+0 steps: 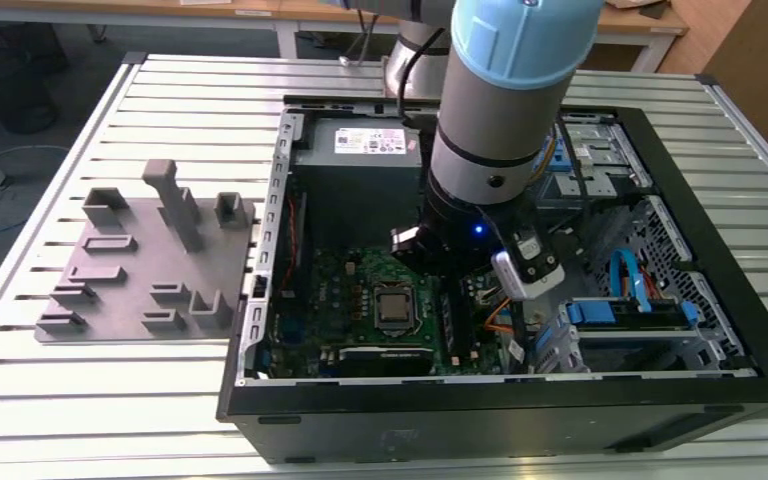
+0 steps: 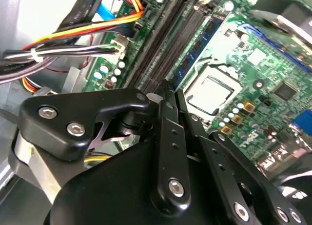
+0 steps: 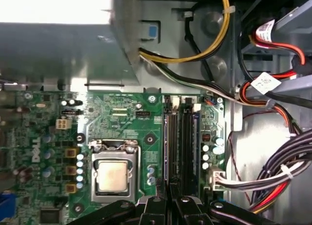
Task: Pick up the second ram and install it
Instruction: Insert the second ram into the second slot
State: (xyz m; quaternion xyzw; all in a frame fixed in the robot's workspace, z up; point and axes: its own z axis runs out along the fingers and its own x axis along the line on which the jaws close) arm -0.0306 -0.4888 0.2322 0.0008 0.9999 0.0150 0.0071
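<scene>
Setting: open computer case (image 1: pixel 491 400) lying flat on a slatted metal surface (image 1: pixel 157 400), motherboard (image 1: pixel 344 290) facing up.
Arm: 1 arm (image 1: pixel 504 100) with a pale blue joint cap comes down into the case. Its lower end is over the board, just to the exterior view's right of the processor (image 1: pixel 395 305).
Gripper: the black linkage of the gripper (image 2: pixel 168 91) shows in both wrist views, with its tip directly over the near end of the memory slots (image 3: pixel 179 142). It is closed; I cannot tell whether it is gripping anything.
Second ram: I cannot tell where it is. In the first wrist view a thin dark edge runs from the gripper tip (image 3: pixel 170 198) in line with the slots, but stick and slot are equally dark there. Whether the gripper carries the second ram, or whether it is seated, cannot be read.
Memory slots: parallel dark channels just beside the processor socket, with pale latches at the far end in the first wrist view.
Processor: square silver chip (image 3: pixel 113 176) in its metal frame, uncovered.
Grey tray: moulded tray (image 1: pixel 117 290) with upright posts and slots, on the surface at the exterior view's left, just beside the case wall.
Cables: bundle of black, red, yellow and white wires (image 3: pixel 273 181), tied with pale bands, beside the board and on the far side of the slots from the processor.
Power supply: grey box with a white label (image 1: pixel 364 150) at the far end of the case.
</scene>
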